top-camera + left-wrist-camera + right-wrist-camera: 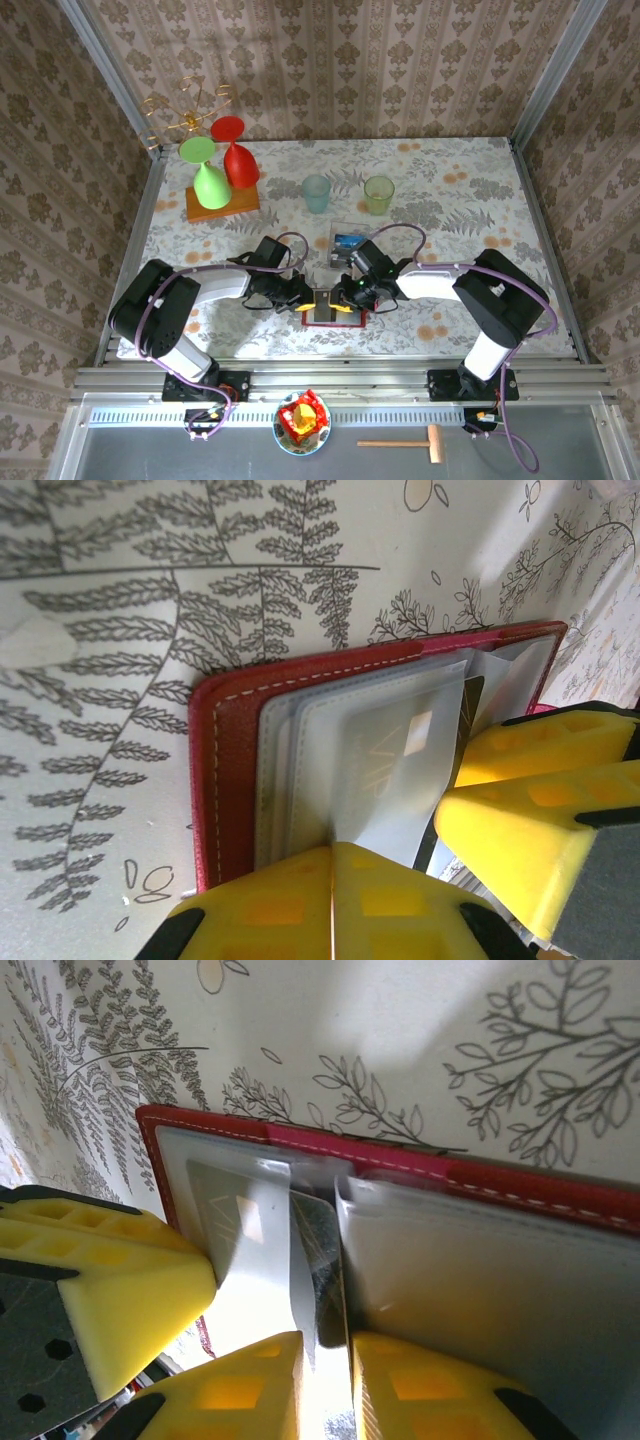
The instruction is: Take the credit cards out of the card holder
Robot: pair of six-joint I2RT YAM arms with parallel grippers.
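The red card holder [335, 320] lies open on the table's near middle, between both grippers. My left gripper [332, 852] is shut on a clear pocket leaf of the card holder [225, 770] and holds that leaf lifted. A pale card [400, 750] shows through the leaf. My right gripper [325, 1345] is open by a narrow gap, and the end of a dark card [322, 1250] stands between its fingertips, sticking out of the card holder [540, 1195]. From above, the left gripper [300, 295] and right gripper [350, 293] nearly touch over the holder.
A clear square box [348, 240] with something blue in it sits just behind the holder. A teal cup [316, 192] and a green cup [379, 194] stand further back. Green and red glasses stand upside down on a wooden board [222, 205] at the back left.
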